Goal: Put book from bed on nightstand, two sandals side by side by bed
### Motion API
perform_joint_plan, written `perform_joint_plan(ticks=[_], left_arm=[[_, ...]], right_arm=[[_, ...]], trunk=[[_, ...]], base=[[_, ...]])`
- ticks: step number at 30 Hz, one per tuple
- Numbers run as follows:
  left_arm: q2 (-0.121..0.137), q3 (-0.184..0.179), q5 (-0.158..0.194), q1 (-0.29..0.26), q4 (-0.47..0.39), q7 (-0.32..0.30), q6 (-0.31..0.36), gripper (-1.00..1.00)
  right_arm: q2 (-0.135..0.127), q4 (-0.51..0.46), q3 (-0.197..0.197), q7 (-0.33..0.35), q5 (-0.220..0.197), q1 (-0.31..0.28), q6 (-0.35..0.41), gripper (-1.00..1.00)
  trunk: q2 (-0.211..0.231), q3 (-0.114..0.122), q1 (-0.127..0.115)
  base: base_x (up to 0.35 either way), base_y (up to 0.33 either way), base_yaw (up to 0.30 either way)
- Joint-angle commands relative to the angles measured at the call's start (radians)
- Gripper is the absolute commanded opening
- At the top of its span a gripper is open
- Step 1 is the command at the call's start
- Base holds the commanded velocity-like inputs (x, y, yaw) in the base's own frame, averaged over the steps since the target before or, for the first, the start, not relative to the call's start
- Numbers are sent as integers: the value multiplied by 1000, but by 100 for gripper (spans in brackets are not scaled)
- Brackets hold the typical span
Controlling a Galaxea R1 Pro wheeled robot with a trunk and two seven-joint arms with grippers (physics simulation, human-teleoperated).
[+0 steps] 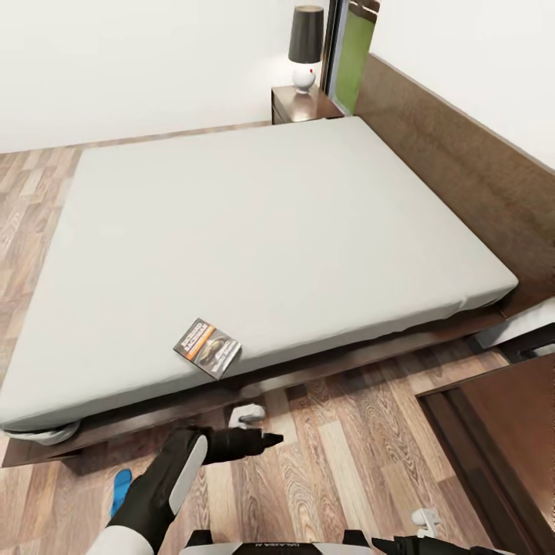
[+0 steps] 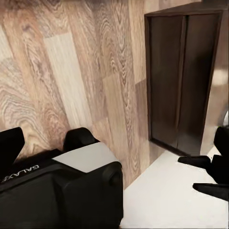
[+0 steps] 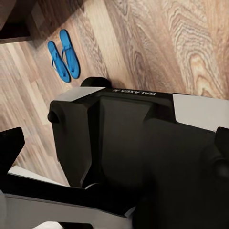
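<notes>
The book point(image 1: 206, 348), dark with an orange band, lies flat on the off-white mattress of the bed point(image 1: 254, 231), close to its near edge. The nightstand point(image 1: 297, 105) with a dark-shaded lamp stands at the bed's far corner. Both blue sandals point(image 3: 63, 55) lie side by side on the plank floor beside the dark bed frame; one sandal point(image 1: 121, 489) peeks out behind my left forearm. My left gripper point(image 1: 248, 417) hovers open over the floor just short of the bed's edge, below the book. My right gripper point(image 1: 425, 523) hangs low at the right, open and holding nothing.
A dark wooden cabinet point(image 1: 493, 439) stands on the floor at the right, close to my right arm, and also appears as the cabinet point(image 2: 179, 81) in the left wrist view. The tall headboard point(image 1: 462, 162) runs along the bed's right side. My own base point(image 3: 124, 143) is below both arms.
</notes>
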Motion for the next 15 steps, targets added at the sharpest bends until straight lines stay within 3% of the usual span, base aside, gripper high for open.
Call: perform_joint_plan(ticks=[1,2,3,6,9,15], left_arm=[[20,-17,5,12,0,-4,-16,100],[30,-22,5,17,1,-9,-29,100],[61,-33,6,35,2,-48,-65,100],[109,-40,5,54,13,-140,-111,100],[187,-43,5,66,62,-294,-204,100],[285,-40,8,69,158,-434,-283,100]], right_arm=[[-1,-1,4,2,-10,0,10,100],[-1,-1,4,2,-10,0,10,100],[-1,-1,4,2,-10,0,10,100],[-1,-1,4,2,-10,0,10,100],[-1,-1,4,2,-9,0,10,100],[-1,-1,4,2,-10,0,10,100]], trunk=[[7,3,-4],[14,6,-8],[21,9,-12],[42,18,-23],[63,28,-35],[105,47,-58]], base=[[0,0,0],[0,0,0],[0,0,0],[0,0,0],[0,0,0],[0,0,0]])
